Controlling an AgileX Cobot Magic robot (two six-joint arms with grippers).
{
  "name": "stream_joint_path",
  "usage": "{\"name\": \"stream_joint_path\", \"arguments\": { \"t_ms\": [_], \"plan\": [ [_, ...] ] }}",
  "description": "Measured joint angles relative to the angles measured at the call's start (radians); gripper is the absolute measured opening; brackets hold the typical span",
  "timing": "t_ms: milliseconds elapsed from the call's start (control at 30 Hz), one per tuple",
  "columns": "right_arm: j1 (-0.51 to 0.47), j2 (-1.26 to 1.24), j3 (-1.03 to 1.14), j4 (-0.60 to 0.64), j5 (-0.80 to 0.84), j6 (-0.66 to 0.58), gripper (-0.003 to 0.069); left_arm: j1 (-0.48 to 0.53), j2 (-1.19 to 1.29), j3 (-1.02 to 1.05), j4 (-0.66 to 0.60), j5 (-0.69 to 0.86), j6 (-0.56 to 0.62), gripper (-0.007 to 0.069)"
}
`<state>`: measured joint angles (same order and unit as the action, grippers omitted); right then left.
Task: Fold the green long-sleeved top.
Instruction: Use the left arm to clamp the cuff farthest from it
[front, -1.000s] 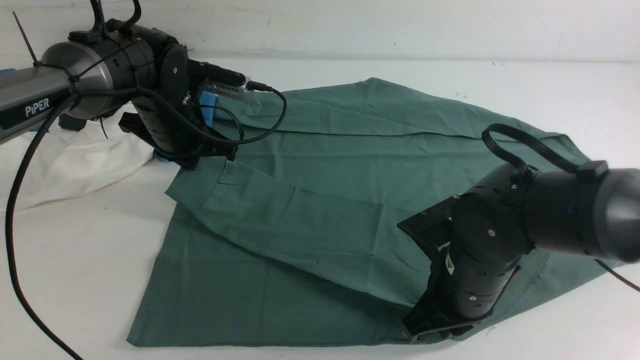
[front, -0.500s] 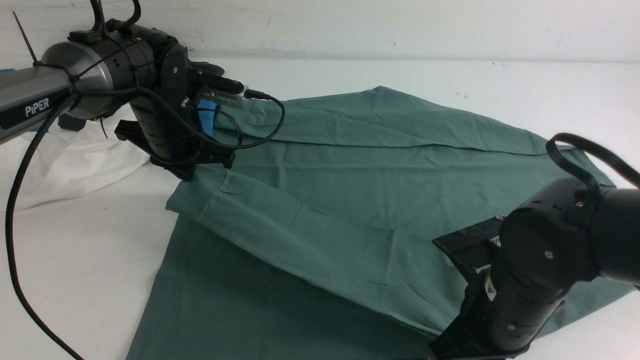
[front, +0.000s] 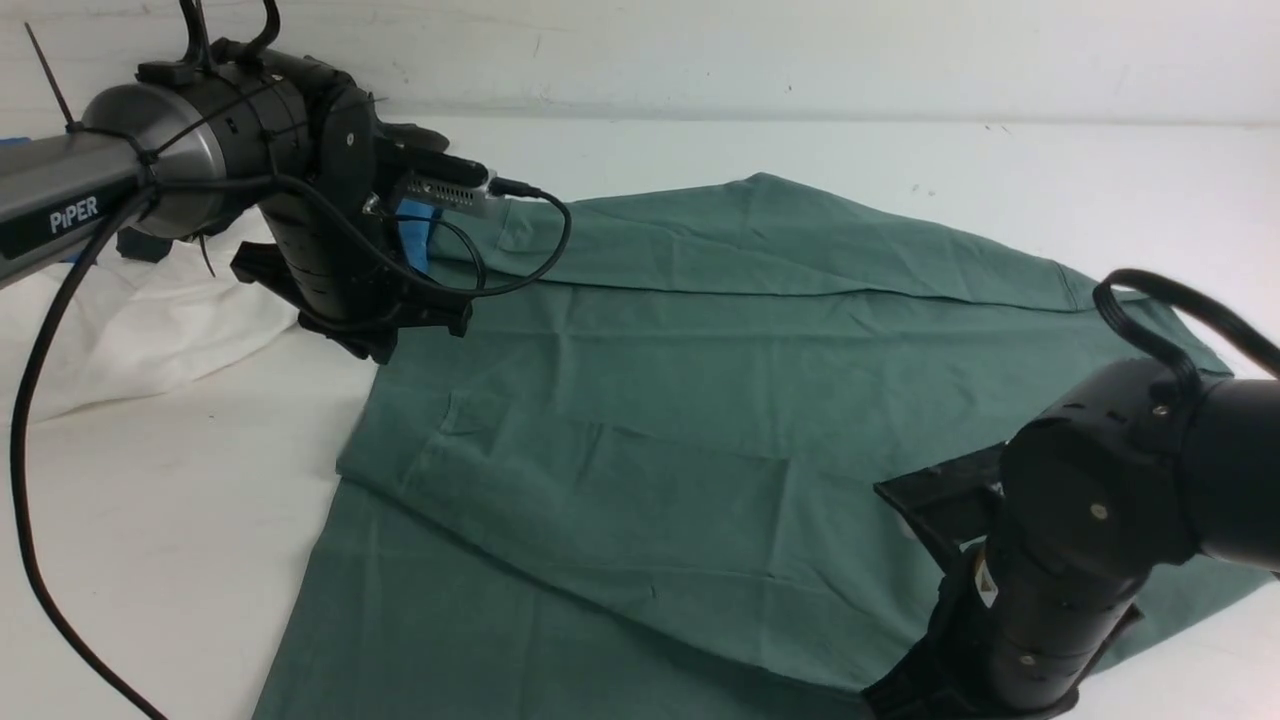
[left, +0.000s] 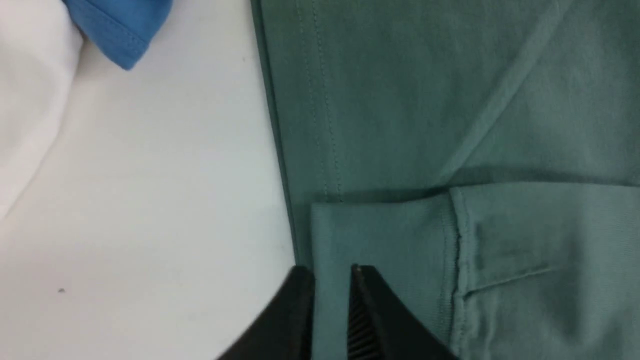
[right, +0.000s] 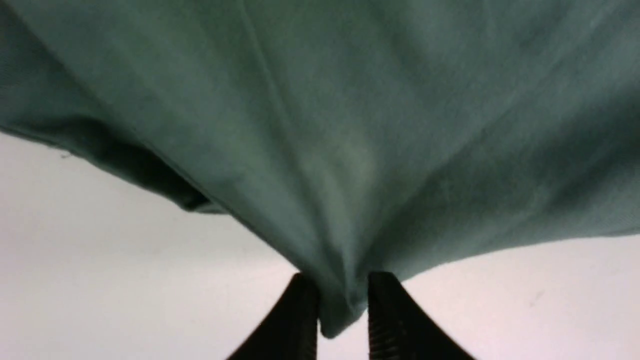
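A: Layout first. Bare tabletop (front: 760, 140); green long-sleeved top (front: 720, 340) spread flat over its middle, reaching toward the right edge, near hem cut off at the near edge of the front view. One sleeve (front: 600, 500) laid across the body. Biggest risk?

B: Probably dragging the whole top. Loose hold of the right gripper (right: 342, 295) on a bunched tuck of green cloth by the near edge, toward the near-right corner; cloth fanning taut from the jaws. Sideways pull instead of a lift-over: flat lay undone, fresh creases hauled in.

A: Next down?

B: Heaped white garment (front: 140, 310) at the left edge, near the top but apart from it. Could get swept into a fold carried that way. Same for the smaller blue garment (left: 120, 35) beside it.

A: Left side?

B: Hovering left gripper (left: 332, 280) over the sleeve cuff (left: 395, 240), jaws a narrow slit apart, nothing pinched as far as visible; cuff flat on the body by the top's left hem. Might snag that cuff on any descent and skew the sleeve.

A: Writing?

B: "PiPER" lettering (front: 75, 212) in white on the left arm (front: 190, 130). Small sticker (front: 985, 588) on the right arm (front: 1100, 500), too small to read. No chest logo or neck label in view on the top.
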<state>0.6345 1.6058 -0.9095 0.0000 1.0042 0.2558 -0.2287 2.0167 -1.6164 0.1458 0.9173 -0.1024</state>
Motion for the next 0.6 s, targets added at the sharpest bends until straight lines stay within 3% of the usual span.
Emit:
{"name": "stream_joint_path", "arguments": {
  "t_ms": [200, 300, 433, 500, 600],
  "plan": [
    [0.0, 0.0, -0.001, 0.029, 0.063, 0.0, 0.0358, -0.005, 0.0, -0.004, 0.005, 0.015, 0.0, 0.0283],
    [0.002, -0.008, -0.002, 0.041, 0.115, 0.0, 0.04, -0.012, -0.001, -0.01, -0.004, 0.065, 0.0, 0.0291],
    [0.003, -0.061, -0.002, 0.041, 0.147, 0.002, 0.0416, -0.021, -0.012, -0.01, -0.023, 0.155, 0.01, 0.0205],
    [0.003, -0.116, -0.002, 0.039, 0.119, 0.003, 0.0407, -0.023, -0.037, -0.006, -0.026, 0.2, 0.02, 0.0081],
    [0.003, -0.17, -0.002, 0.024, 0.051, 0.004, 0.0368, -0.023, -0.09, 0.034, -0.034, 0.206, 0.022, 0.0013]
  ]
}}
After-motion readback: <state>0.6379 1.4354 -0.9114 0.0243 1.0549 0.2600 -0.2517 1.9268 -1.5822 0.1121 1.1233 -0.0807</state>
